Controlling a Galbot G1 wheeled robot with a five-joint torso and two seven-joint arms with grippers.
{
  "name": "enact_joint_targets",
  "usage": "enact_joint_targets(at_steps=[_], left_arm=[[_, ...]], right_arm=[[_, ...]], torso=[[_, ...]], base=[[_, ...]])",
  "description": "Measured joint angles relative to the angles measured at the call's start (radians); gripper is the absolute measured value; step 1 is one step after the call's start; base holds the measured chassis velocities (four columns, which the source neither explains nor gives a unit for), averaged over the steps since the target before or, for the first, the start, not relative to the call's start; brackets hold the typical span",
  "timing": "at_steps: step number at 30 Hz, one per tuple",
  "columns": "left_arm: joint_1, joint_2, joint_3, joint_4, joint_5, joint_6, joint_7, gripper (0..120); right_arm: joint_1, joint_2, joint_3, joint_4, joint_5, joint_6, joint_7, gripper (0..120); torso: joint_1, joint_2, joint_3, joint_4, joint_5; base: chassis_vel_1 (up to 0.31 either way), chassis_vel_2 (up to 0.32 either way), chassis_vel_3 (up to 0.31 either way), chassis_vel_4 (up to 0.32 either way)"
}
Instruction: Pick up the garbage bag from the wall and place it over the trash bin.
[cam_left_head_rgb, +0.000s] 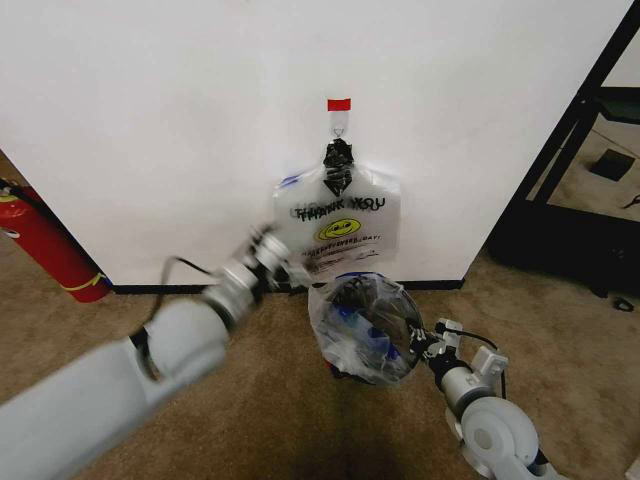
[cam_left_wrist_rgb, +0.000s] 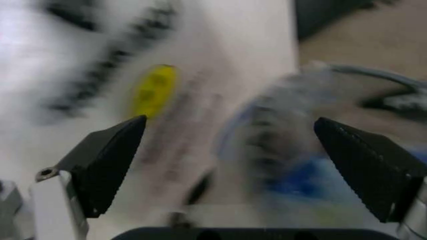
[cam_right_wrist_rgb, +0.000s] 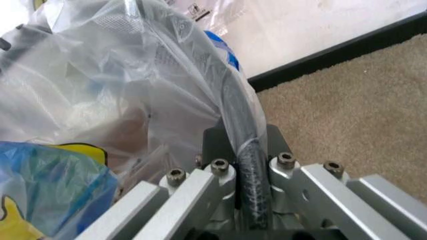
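At trash bin (cam_left_head_rgb: 362, 330) rim: right gripper (cam_right_wrist_rgb: 245, 172) fingers clamp bag-covered wire; left gripper (cam_left_wrist_rgb: 230, 167) fingers wide

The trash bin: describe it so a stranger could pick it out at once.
Start at the white wall and drop to the carpet just below the hanging bundle of THANK YOU bags. The trash bin is the round black wire one, draped in the garbage bag, its rim pinched by the right gripper, unlike the red fire extinguisher.

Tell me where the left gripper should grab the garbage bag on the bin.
Probably pinch the garbage bag where it drapes the trash bin rim on the robot's left, coming from that side: the right gripper clamps bag and rim on the right.
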Motion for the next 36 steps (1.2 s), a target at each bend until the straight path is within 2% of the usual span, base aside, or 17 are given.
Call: enact_joint_targets(at_steps=[4,5,8,13,19,25,26,29,33,34,36], left_arm=[[-0.099,-0.049,0.122,0.041,-0.016,0.045,-0.011,95],[-0.153,-0.077,0.184,0.066,-0.036,0.072,-0.017,94],[-0.248,-0.119,0.275,0.103,-0.101,0.121,-0.061,90],[-0.311,-0.142,0.346,0.110,-0.219,0.201,-0.124,87],[-0.326,-0.166,0.370,0.142,-0.240,0.224,-0.142,81],[-0.343,-0.173,0.397,0.170,-0.246,0.224,-0.146,61],[-0.343,-0.173,0.397,0.170,-0.246,0.224,-0.146,61],[-0.346,-0.168,0.405,0.169,-0.246,0.222,-0.145,46],[-0.354,-0.158,0.417,0.163,-0.253,0.221,-0.142,32],[-0.354,-0.158,0.417,0.163,-0.253,0.221,-0.142,32],[-0.355,-0.154,0.421,0.161,-0.262,0.220,-0.143,23]], right_arm=[[-0.008,0.001,0.002,0.001,-0.014,0.000,0.001,0],[-0.013,0.003,0.004,0.002,-0.020,0.000,0.001,0],[-0.018,0.007,0.007,0.005,-0.027,0.000,0.002,0],[-0.019,0.008,0.009,0.005,-0.032,0.000,0.002,0],[-0.016,0.009,0.004,0.002,-0.032,0.000,0.002,0],[-0.014,0.008,-0.005,0.002,-0.033,-0.001,0.002,0],[-0.014,0.008,-0.005,0.002,-0.033,-0.001,0.002,0],[-0.011,0.007,-0.006,0.002,-0.031,-0.001,0.003,0],[-0.005,0.007,-0.009,0.002,-0.026,-0.003,0.008,0],[-0.005,0.007,-0.009,0.002,-0.026,-0.003,0.008,0],[-0.002,0.007,-0.010,0.002,-0.023,-0.003,0.011,0]], torso=[[0.000,0.000,0.000,-0.0003,0.0001],[0.000,0.000,0.000,-0.0005,0.0001],[0.000,0.000,0.000,-0.0002,0.0002],[0.000,0.000,0.000,0.0001,0.0003],[0.000,0.000,0.000,0.0002,0.0001],[0.000,0.000,0.000,0.0001,0.0000],[0.000,0.000,0.000,0.0001,0.0000],[0.000,0.000,0.000,0.0000,0.0000],[0.000,0.000,0.000,0.0001,0.0000],[0.000,0.000,0.000,0.0001,0.0000],[0.000,0.000,0.000,0.0001,0.0000]], base=[[0.000,0.000,0.000,0.000],[0.000,0.000,0.000,0.000],[0.000,0.000,0.000,0.000],[0.000,0.000,0.000,0.000],[0.000,0.000,0.000,0.000],[0.000,0.000,0.000,0.000],[0.000,0.000,0.000,0.000],[0.000,0.000,0.000,0.000],[0.000,0.000,0.000,0.000],[0.000,0.000,0.000,0.000],[0.000,0.000,0.000,0.000]])
